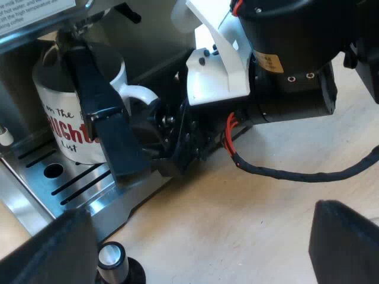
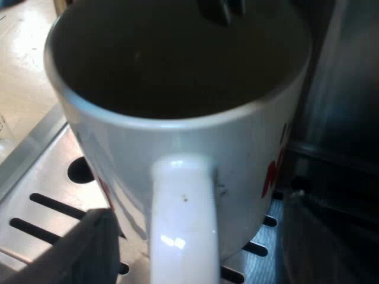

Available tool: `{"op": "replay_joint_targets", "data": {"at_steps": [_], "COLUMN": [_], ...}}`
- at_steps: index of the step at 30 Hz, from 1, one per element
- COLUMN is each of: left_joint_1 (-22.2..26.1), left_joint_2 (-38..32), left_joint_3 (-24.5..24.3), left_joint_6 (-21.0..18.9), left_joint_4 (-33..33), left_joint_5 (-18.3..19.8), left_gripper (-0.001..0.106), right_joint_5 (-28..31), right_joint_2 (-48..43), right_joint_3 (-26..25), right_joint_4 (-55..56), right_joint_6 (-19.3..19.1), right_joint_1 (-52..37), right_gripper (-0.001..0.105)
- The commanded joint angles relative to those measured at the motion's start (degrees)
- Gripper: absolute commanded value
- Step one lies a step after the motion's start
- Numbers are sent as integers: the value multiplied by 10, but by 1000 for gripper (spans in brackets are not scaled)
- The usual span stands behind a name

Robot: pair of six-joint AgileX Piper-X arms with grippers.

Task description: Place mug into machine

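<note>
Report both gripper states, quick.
Left gripper: open, empty.
Right gripper: at the mug; cannot be told.

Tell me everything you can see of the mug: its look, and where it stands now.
The mug is white, glossy like ceramic, with red and black lettering on its side and a dark inside. It stands upright on the slotted metal drip tray of the espresso machine. Its handle points towards the right gripper, which is at it.
</note>
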Motion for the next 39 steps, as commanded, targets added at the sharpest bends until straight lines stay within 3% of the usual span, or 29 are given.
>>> {"op": "replay_joint_targets", "data": {"at_steps": [1,14,16,29,39], "left_joint_1": [-3,-3,-3,-3,-3], "left_joint_2": [0,-9,-25,-130,-140], "left_joint_3": [-1,-1,-1,-2,-58], "left_joint_6": [0,0,-1,-22,-22], "left_joint_4": [-12,-10,-10,-8,39], "left_joint_5": [-1,14,14,16,16], "left_gripper": [75,75,75,75,75], "right_joint_5": [4,20,21,30,83], "right_joint_2": [-19,-103,-153,-282,-381], "right_joint_3": [-10,-6,-6,-6,-6], "right_joint_4": [15,180,240,346,422], "right_joint_6": [-6,-6,-6,-6,-6], "right_joint_1": [5,20,22,29,103], "right_gripper": [63,63,63,63,63]}}
